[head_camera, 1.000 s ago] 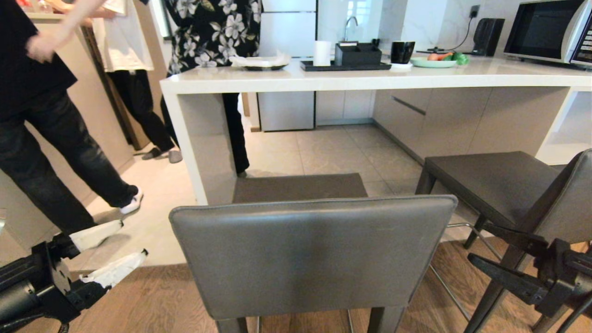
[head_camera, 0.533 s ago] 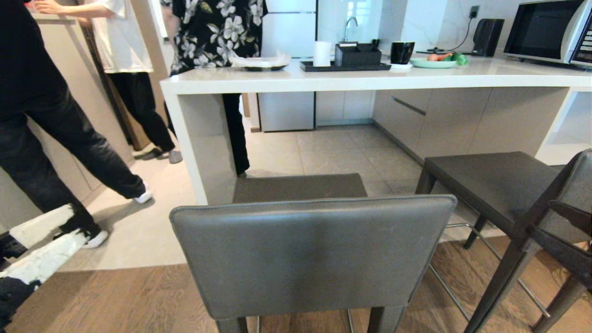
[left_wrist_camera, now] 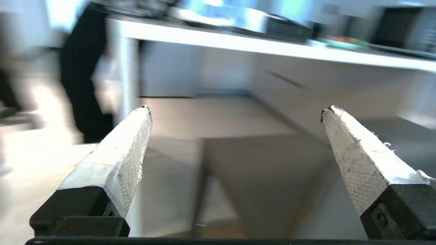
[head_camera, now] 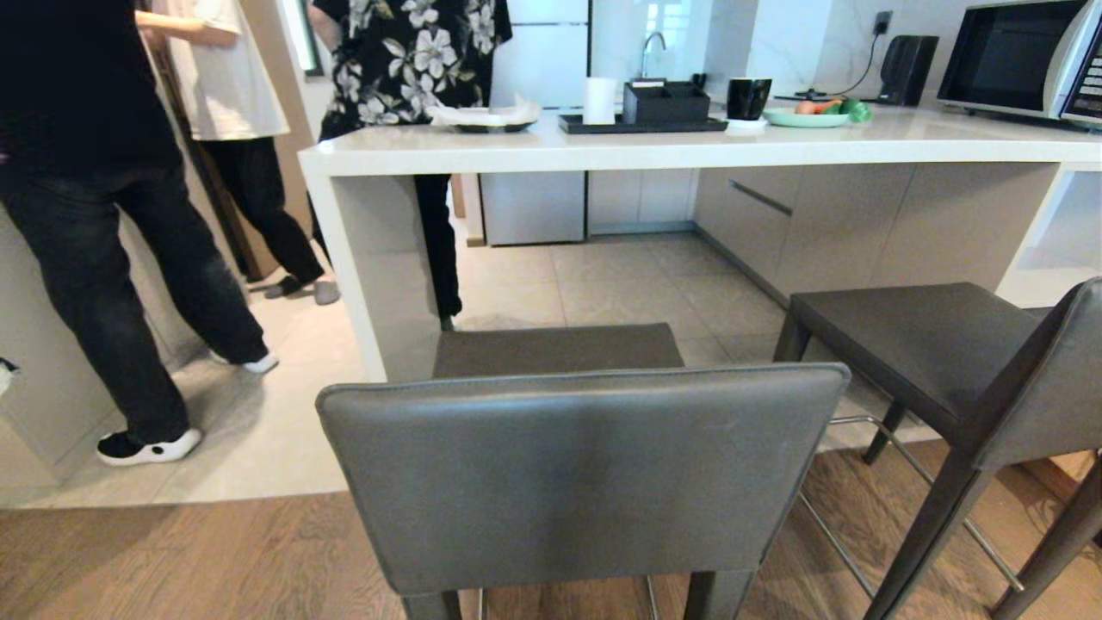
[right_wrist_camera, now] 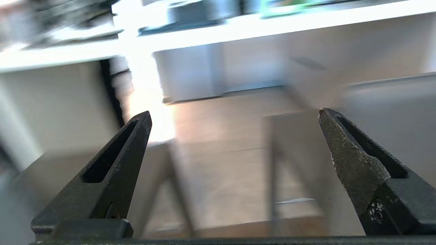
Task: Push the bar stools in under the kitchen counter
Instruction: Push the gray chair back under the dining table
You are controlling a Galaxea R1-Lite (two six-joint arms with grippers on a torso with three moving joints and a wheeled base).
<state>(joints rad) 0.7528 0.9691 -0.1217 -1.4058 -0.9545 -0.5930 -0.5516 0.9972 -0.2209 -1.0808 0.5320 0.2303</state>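
Two dark grey bar stools stand in front of the kitchen counter [head_camera: 689, 148]. The near stool's backrest [head_camera: 585, 474] fills the lower middle of the head view, and its seat [head_camera: 558, 349] points into the open space under the counter. The second stool [head_camera: 913, 336] stands to the right, turned at an angle. Neither gripper shows in the head view. In its wrist view my left gripper [left_wrist_camera: 237, 108] is open and empty, white-taped fingers [left_wrist_camera: 115, 160] aimed at a blurred stool [left_wrist_camera: 265, 163]. My right gripper [right_wrist_camera: 235, 112] is also open and empty, facing blurred stool legs [right_wrist_camera: 276, 177].
Three people stand at the left: one in black trousers [head_camera: 103, 258] close by, one in a floral shirt [head_camera: 405, 60] behind the counter's end, one in a white shirt [head_camera: 224, 77]. The counter carries a tray [head_camera: 641, 123], a mug [head_camera: 747, 96], a plate [head_camera: 805, 116] and a microwave [head_camera: 1024, 56].
Both grippers have swung outward and left the head view, the left off the left edge, the right off the right edge. The person in black trousers stands in about the same place.
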